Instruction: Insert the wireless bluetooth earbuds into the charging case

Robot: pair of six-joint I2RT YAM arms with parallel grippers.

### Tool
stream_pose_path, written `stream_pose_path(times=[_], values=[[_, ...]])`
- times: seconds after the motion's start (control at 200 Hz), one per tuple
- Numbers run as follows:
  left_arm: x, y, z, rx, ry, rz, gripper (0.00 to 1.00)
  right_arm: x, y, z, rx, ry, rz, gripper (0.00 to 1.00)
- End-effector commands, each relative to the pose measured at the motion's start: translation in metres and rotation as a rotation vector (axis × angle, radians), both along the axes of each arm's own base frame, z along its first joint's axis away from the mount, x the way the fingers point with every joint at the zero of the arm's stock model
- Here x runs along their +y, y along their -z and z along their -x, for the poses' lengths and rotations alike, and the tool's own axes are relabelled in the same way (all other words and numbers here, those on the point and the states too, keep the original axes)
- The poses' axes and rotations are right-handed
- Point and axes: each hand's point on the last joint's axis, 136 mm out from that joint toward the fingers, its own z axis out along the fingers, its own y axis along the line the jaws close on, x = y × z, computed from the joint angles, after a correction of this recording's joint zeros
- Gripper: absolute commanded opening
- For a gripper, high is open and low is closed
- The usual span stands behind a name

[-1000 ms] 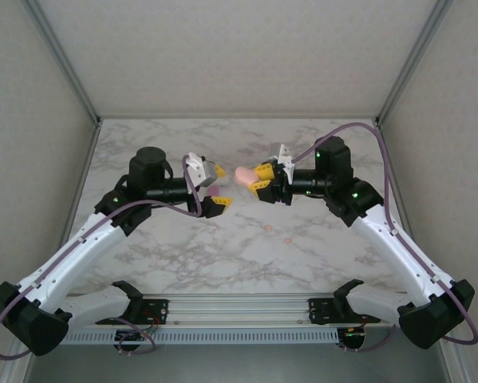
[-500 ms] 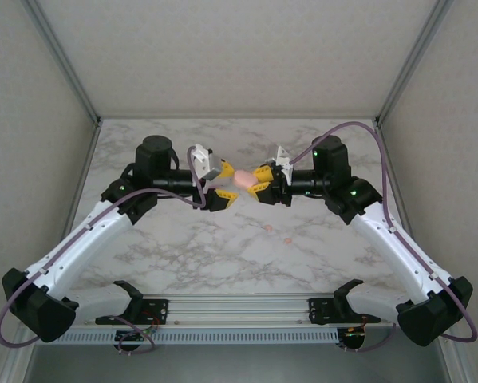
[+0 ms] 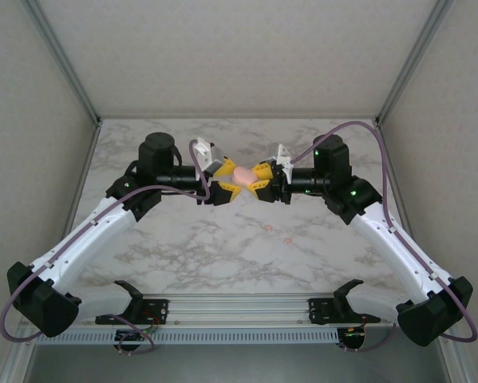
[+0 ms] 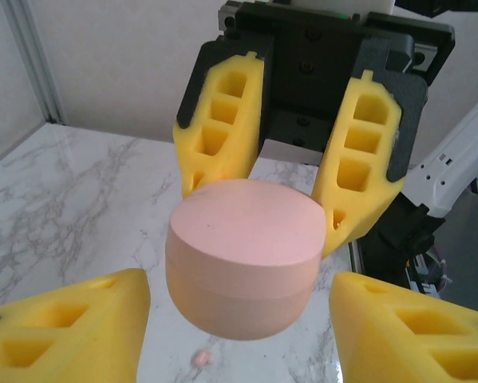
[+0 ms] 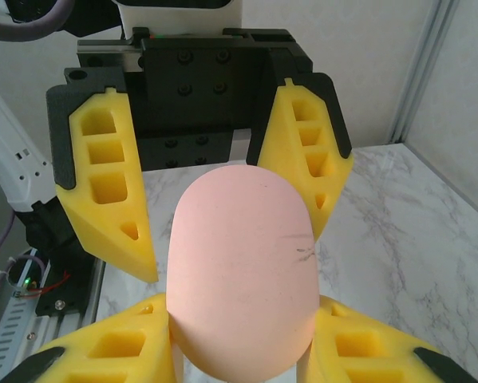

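Observation:
The peach-pink charging case (image 3: 243, 175) hangs closed in mid-air above the table's middle. My right gripper (image 3: 259, 179) is shut on it; in the right wrist view its fingers (image 5: 103, 351) press both sides of the case (image 5: 242, 263). My left gripper (image 3: 228, 182) faces it from the left, open, its jaws straddling the case's free end. In the left wrist view a gap shows on each side between the case (image 4: 242, 263) and my fingers (image 4: 71, 327). Two tiny pink earbuds (image 3: 268, 228) (image 3: 287, 239) lie on the marble below; one earbud (image 4: 199, 360) shows under the case.
The marble table (image 3: 183, 255) is bordered by grey walls with metal frame posts (image 3: 63, 60) at the back corners. A rail (image 3: 239, 307) runs along the near edge between the arm bases. Purple cables (image 3: 358, 132) loop off both arms.
My left arm has swung right toward the case and its jaws now sit around the case's end, narrower than before. The right gripper has held the case nearly still.

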Motion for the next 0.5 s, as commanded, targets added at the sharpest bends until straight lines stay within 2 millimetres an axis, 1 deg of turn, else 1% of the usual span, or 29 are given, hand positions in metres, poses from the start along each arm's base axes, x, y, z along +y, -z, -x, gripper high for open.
stream_pose_path(times=[0.0, 0.36, 0.496], values=[[-0.0035, -0.0151, 0.0049, -0.013, 0.026, 0.038, 0.58, -0.0009, -0.0036, 0.0044, -0.029, -0.025, -0.019, 0.3], [-0.0103, -0.0091, 0.0079, -0.003, 0.051, 0.006, 0.57, -0.0008, -0.0052, 0.0028, -0.04, -0.019, -0.026, 0.3], [-0.0122, -0.0107, 0.008, 0.0, 0.055, 0.008, 0.55, -0.0005, -0.0039, 0.0042, -0.031, -0.03, -0.021, 0.3]])
